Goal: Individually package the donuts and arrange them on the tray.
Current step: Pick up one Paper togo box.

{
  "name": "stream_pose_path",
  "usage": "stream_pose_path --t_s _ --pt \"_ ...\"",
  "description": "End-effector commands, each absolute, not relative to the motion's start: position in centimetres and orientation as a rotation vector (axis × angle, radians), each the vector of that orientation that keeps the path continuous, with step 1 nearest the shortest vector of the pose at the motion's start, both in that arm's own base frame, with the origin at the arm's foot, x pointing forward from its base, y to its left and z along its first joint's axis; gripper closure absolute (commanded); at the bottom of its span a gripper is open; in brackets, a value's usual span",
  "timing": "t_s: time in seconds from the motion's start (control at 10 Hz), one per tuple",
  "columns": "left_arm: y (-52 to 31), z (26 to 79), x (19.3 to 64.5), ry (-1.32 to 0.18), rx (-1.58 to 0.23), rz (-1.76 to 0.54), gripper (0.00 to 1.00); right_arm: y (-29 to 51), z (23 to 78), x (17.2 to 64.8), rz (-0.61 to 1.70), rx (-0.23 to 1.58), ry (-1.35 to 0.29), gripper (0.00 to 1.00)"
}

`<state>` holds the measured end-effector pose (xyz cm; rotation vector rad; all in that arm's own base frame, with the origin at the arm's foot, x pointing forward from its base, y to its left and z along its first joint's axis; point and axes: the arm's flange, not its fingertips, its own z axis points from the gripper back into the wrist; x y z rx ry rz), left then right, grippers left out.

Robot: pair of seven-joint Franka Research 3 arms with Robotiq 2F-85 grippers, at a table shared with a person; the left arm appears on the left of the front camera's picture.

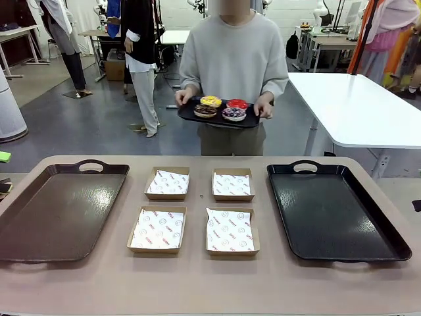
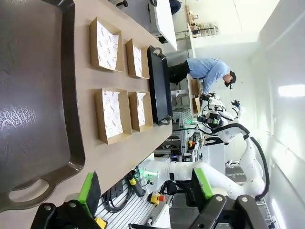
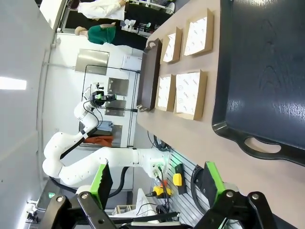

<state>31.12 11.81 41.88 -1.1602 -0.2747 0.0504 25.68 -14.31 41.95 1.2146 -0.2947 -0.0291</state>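
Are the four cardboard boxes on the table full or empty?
Empty: the boxes hold only printed paper; all four donuts sit on the small tray the person holds.

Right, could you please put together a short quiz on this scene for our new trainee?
1. True or false: the four donuts already sit in the paper-lined boxes.
2. How many boxes lie between the brown tray and the black tray? A) two B) four C) six
3. Fill in: the left gripper and the right gripper are both ____.
Key: 1 false, they lie on the small tray that the person holds; 2 B; 3 open.
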Motion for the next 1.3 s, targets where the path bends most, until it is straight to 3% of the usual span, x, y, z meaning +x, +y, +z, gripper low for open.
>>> stream_pose_path --t_s 0.0,1.2 --pt "12.15 41.81 31.00 -0.281 -1.173 0.057 0.00 -14.15 41.84 25.80 -0.024 1.224 -0.288 0.00" --pt "12.15 41.81 31.00 -0.281 -1.173 0.057 0.00 -14.15 41.84 25.80 -0.024 1.224 -0.288 0.00"
